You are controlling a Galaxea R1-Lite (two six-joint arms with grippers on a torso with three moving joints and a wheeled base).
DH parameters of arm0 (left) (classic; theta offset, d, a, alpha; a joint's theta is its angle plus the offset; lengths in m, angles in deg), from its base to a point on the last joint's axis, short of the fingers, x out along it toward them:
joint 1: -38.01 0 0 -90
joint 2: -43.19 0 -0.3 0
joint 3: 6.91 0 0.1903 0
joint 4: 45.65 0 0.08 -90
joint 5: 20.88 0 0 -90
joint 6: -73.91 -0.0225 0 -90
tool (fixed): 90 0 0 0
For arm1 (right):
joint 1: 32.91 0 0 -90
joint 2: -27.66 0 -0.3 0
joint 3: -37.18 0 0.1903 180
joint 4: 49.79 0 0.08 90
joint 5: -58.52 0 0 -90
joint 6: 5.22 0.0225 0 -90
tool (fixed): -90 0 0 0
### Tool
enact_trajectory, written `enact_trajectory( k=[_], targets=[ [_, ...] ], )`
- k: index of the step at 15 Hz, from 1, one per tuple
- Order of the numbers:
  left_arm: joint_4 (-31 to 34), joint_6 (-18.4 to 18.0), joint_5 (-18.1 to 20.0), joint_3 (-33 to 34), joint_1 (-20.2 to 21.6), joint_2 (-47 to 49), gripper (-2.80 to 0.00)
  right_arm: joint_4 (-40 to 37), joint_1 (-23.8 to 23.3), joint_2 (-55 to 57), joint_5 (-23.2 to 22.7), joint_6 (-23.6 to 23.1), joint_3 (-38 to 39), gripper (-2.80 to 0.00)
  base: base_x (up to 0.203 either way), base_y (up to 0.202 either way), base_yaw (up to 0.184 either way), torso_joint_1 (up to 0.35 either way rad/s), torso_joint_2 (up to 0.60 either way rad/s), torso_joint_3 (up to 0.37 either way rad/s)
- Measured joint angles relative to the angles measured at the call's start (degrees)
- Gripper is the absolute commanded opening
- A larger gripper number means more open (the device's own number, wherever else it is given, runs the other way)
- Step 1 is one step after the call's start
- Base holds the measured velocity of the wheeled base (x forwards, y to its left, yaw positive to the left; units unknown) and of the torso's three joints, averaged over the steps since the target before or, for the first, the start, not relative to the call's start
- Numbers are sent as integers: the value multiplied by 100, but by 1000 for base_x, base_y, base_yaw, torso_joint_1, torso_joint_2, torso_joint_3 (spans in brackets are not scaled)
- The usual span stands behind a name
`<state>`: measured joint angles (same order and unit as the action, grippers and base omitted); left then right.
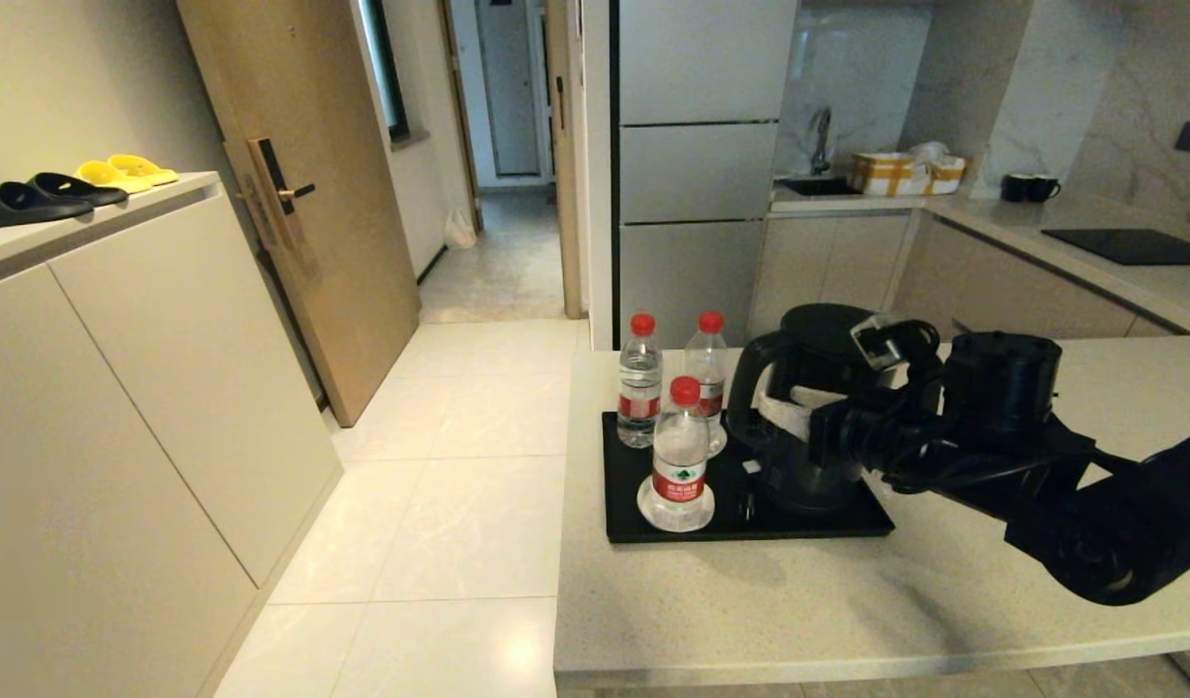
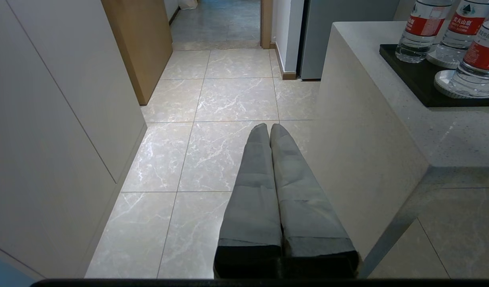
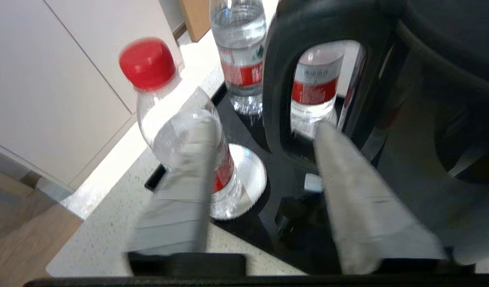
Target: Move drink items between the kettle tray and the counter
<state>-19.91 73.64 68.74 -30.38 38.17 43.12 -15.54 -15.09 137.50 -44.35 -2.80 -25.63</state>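
Now the right end effector (image 3: pixel 260 159) stands wide open beside the kettle (image 1: pixel 808 417) handle, holding nothing, probably to grasp it.

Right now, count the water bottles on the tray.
3, all upright at the kettle tray's left end: front bottle on a saucer, rear-left bottle, rear-right bottle by the kettle.

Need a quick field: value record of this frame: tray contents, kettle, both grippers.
tray: black kettle tray on the counter
kettle: black kettle upright on the tray's right part
bottles: three water bottles upright on the tray's left part, nearest one on a white saucer
right gripper: right gripper open, fingers either side of the kettle handle
left gripper: left gripper shut, parked low over the floor beside the counter
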Motion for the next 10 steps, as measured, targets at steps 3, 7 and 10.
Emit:
enact_trajectory(
  k=[3, 7, 10],
  targets=[
    [-2, 1, -2, 0, 0, 0, -280, -210, -41, -346, 413, 1, -244, -280, 0, 0, 0, 0, 0, 0],
    [-2, 0, -3, 0, 0, 0, -280, -1866, -105, -1346, 935, 12, -916, -280, 0, 0, 0, 0, 0, 0],
    [2, -1, 0, 0, 0, 0, -280, -3511, -110, -2440, 1756, 22, -1162, -280, 0, 0, 0, 0, 0, 0]
  ],
)
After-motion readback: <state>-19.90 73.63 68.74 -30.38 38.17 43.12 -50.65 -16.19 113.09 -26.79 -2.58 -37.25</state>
